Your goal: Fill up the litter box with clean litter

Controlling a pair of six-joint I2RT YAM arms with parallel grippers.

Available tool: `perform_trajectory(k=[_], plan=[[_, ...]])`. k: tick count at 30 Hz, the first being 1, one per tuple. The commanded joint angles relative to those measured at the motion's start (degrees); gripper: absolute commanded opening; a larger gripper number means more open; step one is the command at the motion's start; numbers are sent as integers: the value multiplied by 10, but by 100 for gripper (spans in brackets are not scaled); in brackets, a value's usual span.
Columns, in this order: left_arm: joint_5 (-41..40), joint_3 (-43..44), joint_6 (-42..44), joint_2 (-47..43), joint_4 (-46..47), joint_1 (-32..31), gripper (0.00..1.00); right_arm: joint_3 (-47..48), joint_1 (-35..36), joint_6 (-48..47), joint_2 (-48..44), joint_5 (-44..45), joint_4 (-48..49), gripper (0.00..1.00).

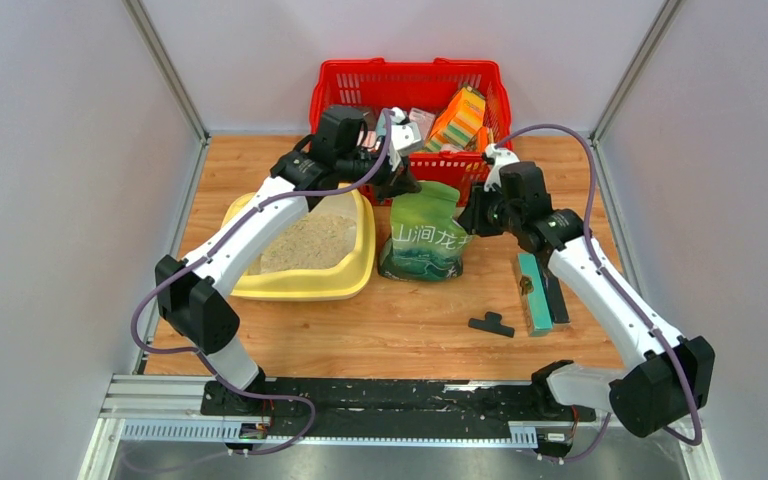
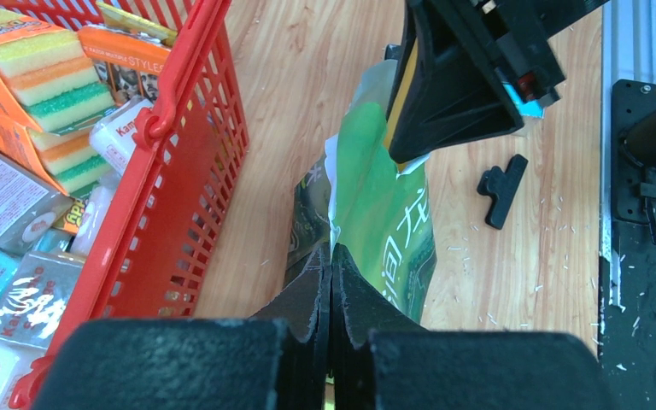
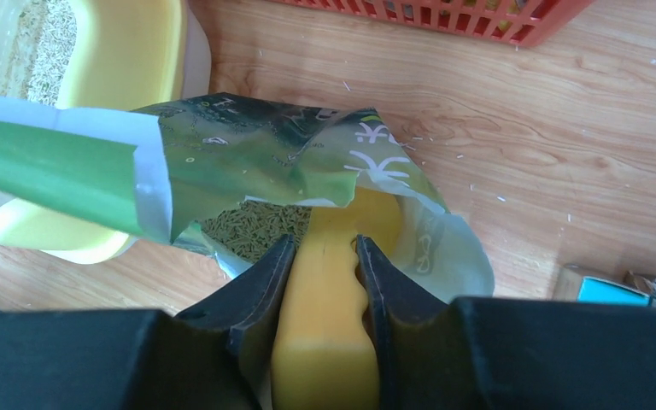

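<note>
Left fingers: were clenched on the bag's rim.
Right fingers: gripped the scoop inside it.
Risk: a tilted scoop could have spilled litter short of the litter box.

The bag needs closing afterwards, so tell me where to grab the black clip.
Come straight down from above and pinch the clip across its long narrow bar. It lies flat on the table, apart from other things, so there is room for fingers on either side.
</note>
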Motion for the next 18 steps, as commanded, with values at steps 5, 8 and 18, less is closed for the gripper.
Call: perform_trajectory(k=[5,8,18], plan=[[33,32,-26,-7,102,0,0,-68,-18,-27,61,-46,-38,0],[36,26,-46,-3,122,0,0,-79,-18,-5,75,-86,-28,0],[41,23,-74,1,126,-9,0,-130,-86,255,94,-218,204,0]])
